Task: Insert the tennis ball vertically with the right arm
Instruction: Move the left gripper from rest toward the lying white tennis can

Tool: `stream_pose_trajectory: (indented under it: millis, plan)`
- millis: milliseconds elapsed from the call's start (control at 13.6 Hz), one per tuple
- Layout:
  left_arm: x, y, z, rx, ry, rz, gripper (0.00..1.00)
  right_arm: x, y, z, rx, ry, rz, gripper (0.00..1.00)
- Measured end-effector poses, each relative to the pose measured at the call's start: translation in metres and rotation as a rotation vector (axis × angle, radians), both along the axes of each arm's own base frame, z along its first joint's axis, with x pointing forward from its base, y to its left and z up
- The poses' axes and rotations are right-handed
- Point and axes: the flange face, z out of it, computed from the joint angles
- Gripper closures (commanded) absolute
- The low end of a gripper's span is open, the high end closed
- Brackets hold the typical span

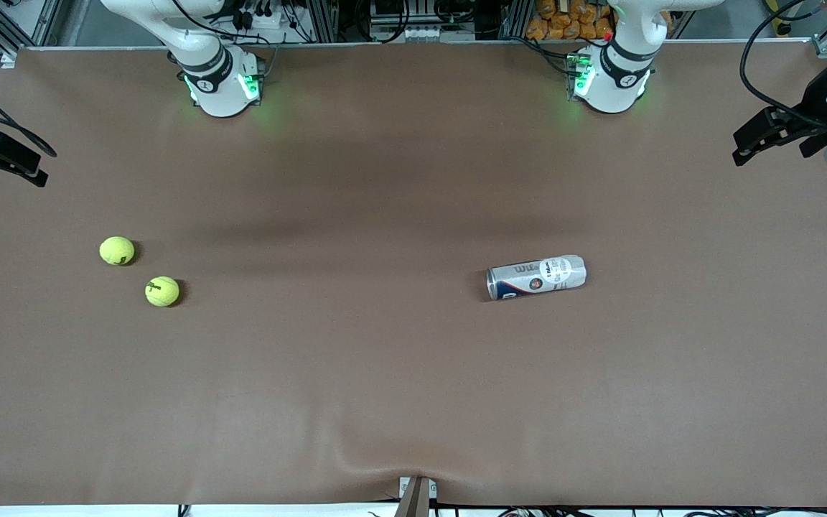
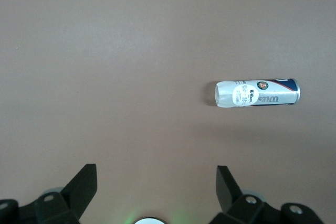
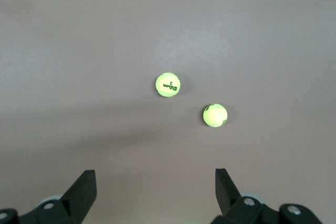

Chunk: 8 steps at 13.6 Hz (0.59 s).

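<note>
Two yellow-green tennis balls lie on the brown table toward the right arm's end: one (image 1: pixel 117 250) (image 3: pixel 215 115) and one nearer the front camera (image 1: pixel 162 291) (image 3: pixel 168 85). A tennis ball can (image 1: pixel 536 276) (image 2: pixel 257 93) lies on its side toward the left arm's end. My right gripper (image 3: pixel 155 178) is open and empty, high over the table with both balls in its view. My left gripper (image 2: pixel 156 174) is open and empty, high over the table with the can in its view. Both grippers show in the front view.
The two arm bases (image 1: pixel 221 82) (image 1: pixel 611 79) stand along the table's edge farthest from the front camera. Black grippers stick in at both ends of the table (image 1: pixel 4 158) (image 1: pixel 779 133). A small clamp (image 1: pixel 417 495) sits at the edge nearest the front camera.
</note>
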Motion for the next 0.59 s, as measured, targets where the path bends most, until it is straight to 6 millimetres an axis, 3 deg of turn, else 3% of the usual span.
stream_pose_trajectory:
  millis: [590]
  plan:
    - [-0.001,-0.016,0.0,0.002,-0.002,-0.03,0.0,0.0,0.001,0.0,0.0,0.001,0.001,0.0]
